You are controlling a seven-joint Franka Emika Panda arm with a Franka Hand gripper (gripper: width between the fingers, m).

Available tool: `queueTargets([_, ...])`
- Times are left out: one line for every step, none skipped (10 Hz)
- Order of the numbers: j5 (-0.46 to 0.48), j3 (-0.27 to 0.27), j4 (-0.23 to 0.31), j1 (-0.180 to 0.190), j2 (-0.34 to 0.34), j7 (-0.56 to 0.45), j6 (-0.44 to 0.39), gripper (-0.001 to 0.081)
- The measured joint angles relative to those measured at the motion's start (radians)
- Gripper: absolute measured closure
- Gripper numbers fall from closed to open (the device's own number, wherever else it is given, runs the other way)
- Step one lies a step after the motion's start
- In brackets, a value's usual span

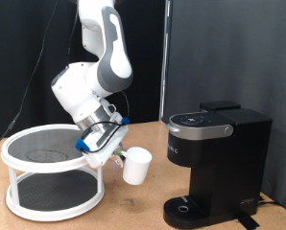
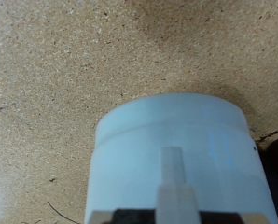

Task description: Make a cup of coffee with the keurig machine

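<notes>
The cup [image 1: 135, 166], a plain white mug, hangs tilted just above the table, between the round rack and the keurig machine [image 1: 220, 158]. My gripper [image 1: 116, 156] is shut on the cup's handle and holds it from the exterior view's left. In the wrist view the cup [image 2: 139, 140] fills the lower half, with its handle standing out from its wall, between the fingers. The keurig machine stands at the exterior view's right, matte black, its lid down, its round drip base [image 1: 186, 209] bare.
A white two-tier round rack [image 1: 49, 196] with black mesh shelves stands at the exterior view's left, close beside the arm. The table [image 1: 133, 211] is speckled particle board. A black curtain hangs behind.
</notes>
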Motion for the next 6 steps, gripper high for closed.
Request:
queueTargets([0.022, 0.008, 0.009, 0.002, 0.013, -0.006, 0.004, 0.0799])
queueTargets([0.047, 0.018, 0.019, 0.002, 0.023, -0.021, 0.004, 0.0799])
queueTargets([0.071, 0.03, 0.028, 0.005, 0.029, -0.033, 0.006, 0.0799])
queueTargets([0.09, 0.044, 0.038, 0.008, 0.037, -0.04, 0.015, 0.0799])
queueTargets([0.105, 0.059, 0.047, 0.015, 0.048, -0.04, 0.031, 0.0799])
queueTargets([0.117, 0.074, 0.053, 0.022, 0.059, -0.04, 0.053, 0.0799])
